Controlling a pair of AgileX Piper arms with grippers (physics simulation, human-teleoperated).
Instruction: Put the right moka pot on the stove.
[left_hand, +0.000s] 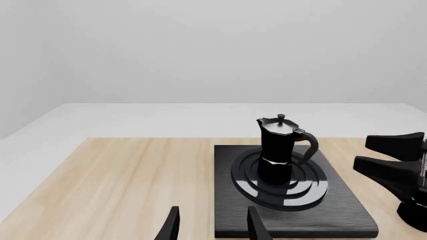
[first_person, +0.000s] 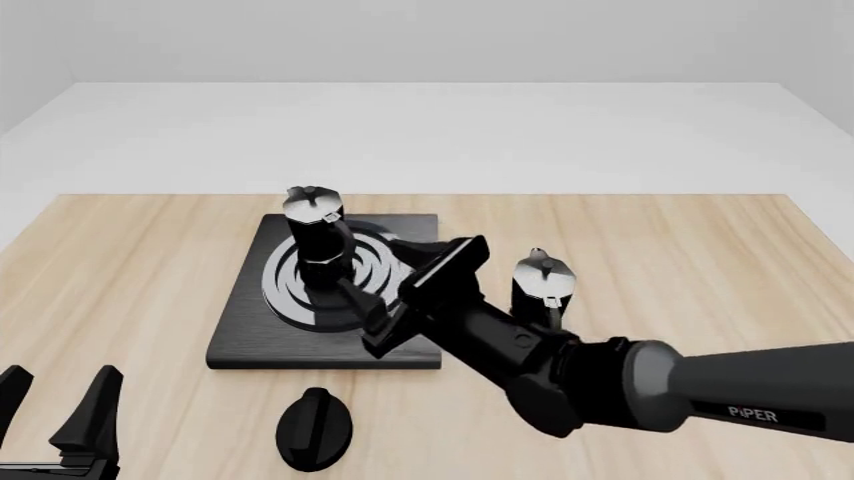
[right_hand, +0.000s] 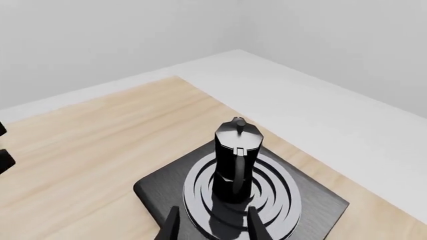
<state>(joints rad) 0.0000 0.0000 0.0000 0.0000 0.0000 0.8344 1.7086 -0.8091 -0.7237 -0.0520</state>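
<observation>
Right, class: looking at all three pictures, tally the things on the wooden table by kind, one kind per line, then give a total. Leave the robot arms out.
Black faceted moka pots with shiny silver lids: 2, one on the burner, one on the bare table
Flat black rectangular stove with silver ring burner: 1
Small black round knob: 1
Total: 4

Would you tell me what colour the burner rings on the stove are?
Silver rings on the black stove, clearest in the right wrist view.

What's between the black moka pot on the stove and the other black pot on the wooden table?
Front view: the open right gripper, over the black stove slab's right edge.
</observation>
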